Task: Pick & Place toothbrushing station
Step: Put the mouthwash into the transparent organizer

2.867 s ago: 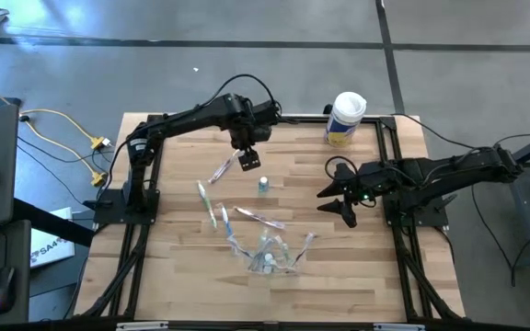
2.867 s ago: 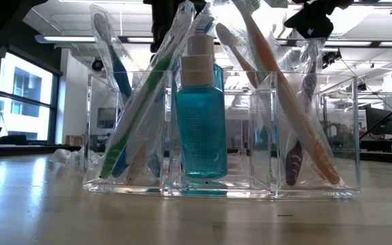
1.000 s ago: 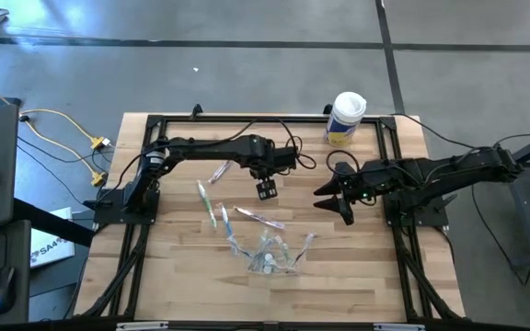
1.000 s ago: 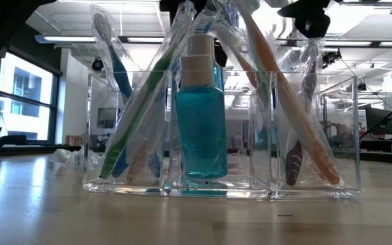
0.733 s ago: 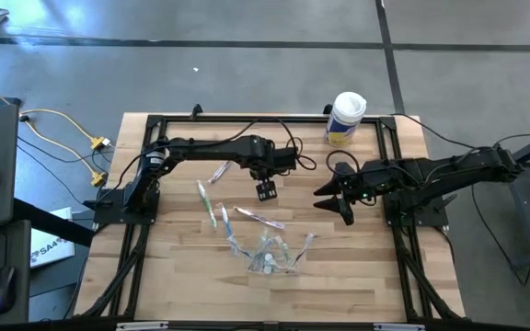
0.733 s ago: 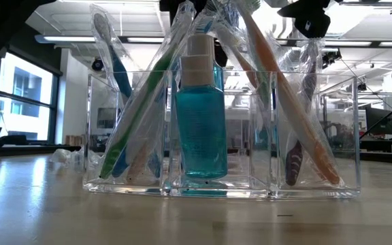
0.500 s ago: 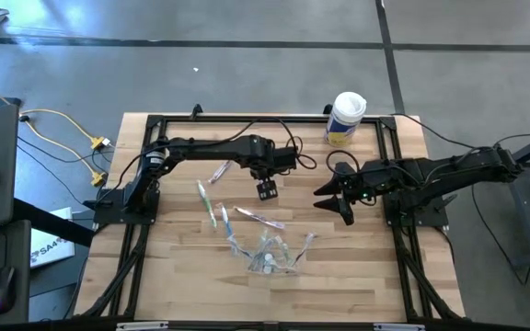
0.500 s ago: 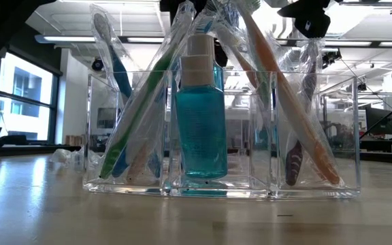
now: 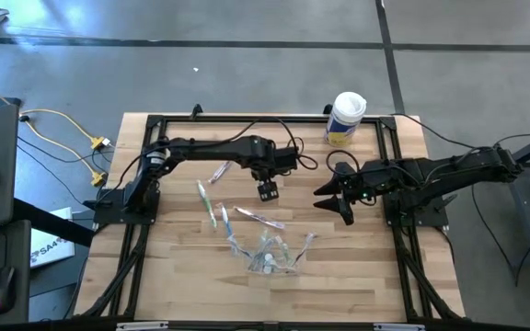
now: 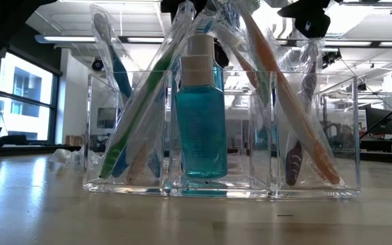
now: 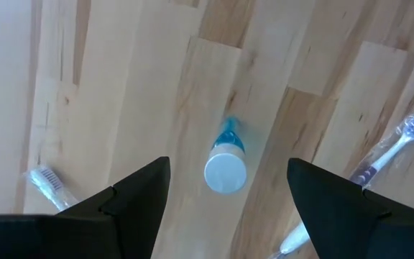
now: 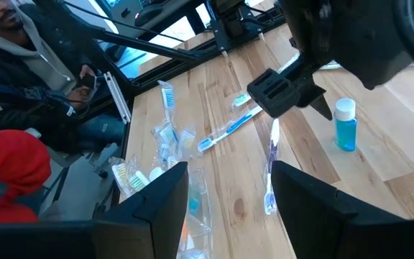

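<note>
A small teal bottle with a white cap [image 11: 226, 170] stands upright on the wooden table near its middle. My left gripper [image 9: 267, 190] hangs open above it, pointing steeply down, a finger on either side and clear of the cap. The clear holder [image 9: 267, 256] stands near the front edge; toothbrushes lean in its compartments and a second teal bottle [image 10: 200, 129] stands in it. Loose wrapped toothbrushes [image 9: 207, 202] lie flat left of the middle. My right gripper [image 9: 334, 198] waits open, right of the middle, above the table.
A large white canister with a yellow label [image 9: 346, 118] stands at the far right edge. More wrapped toothbrushes [image 9: 258, 218] lie between my left gripper and the holder. A person [image 12: 27, 65] sits beyond the table's front edge. Bare wood lies at the front right.
</note>
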Robot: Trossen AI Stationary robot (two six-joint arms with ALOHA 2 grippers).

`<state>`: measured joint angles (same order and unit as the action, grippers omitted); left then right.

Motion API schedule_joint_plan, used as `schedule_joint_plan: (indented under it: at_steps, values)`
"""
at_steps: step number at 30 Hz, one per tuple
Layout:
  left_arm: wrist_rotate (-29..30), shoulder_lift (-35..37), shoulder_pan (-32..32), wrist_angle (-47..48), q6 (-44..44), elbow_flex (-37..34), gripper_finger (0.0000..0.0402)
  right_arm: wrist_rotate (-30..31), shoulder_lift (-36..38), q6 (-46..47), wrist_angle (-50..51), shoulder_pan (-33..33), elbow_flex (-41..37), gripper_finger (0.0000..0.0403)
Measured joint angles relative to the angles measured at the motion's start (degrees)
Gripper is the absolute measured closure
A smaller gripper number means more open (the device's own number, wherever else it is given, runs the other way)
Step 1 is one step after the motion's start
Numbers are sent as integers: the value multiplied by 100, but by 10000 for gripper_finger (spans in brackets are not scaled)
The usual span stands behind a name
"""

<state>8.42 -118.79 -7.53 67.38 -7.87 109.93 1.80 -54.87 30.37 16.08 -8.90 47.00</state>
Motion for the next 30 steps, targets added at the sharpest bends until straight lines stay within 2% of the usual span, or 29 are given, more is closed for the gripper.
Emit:
schedule_joint_plan:
  at_steps: [13, 30]
  values:
    - [9, -28, -34, -142, -23, -13, 123, -2, 0, 0, 0, -1, 0, 210]
    - [14, -33, -77, -414, 10, -504, 123, -26, 0, -15, 0, 0, 0, 210]
